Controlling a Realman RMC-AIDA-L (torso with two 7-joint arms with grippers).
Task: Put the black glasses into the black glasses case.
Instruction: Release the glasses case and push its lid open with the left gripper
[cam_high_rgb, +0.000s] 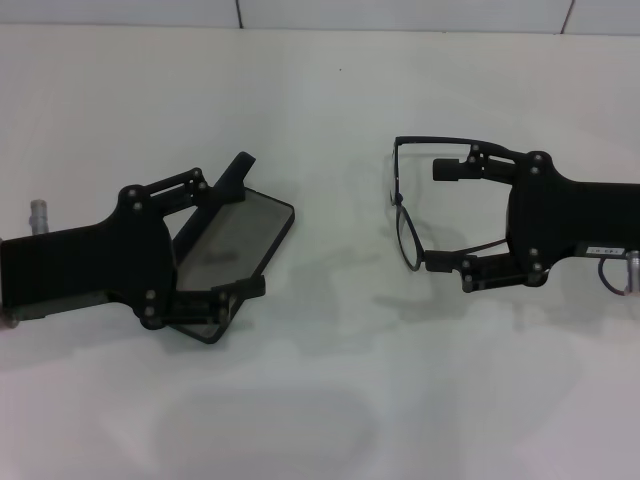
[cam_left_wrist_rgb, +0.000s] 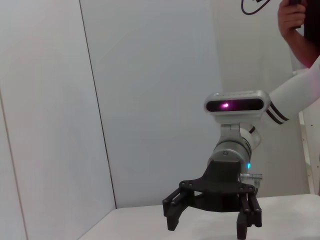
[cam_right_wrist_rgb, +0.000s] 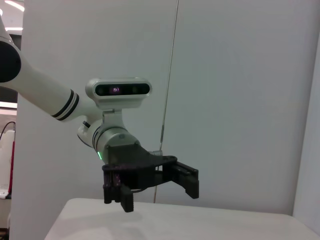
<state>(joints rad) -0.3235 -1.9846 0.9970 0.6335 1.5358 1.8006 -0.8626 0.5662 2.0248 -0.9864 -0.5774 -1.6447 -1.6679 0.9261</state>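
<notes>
Pre-grasp step: right tool (cam_high_rgb: 452, 216) wide around black glasses (cam_high_rgb: 410, 215), left tool (cam_high_rgb: 228, 237) wide straddling open black glasses case (cam_high_rgb: 262, 222); next, left tool moves while right stays still.

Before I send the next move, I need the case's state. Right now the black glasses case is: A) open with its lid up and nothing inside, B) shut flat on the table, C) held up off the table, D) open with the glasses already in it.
A: in the head view the glasses case lies open under the left gripper, lid raised, lining bare, while the glasses lie apart by the right gripper.
</notes>
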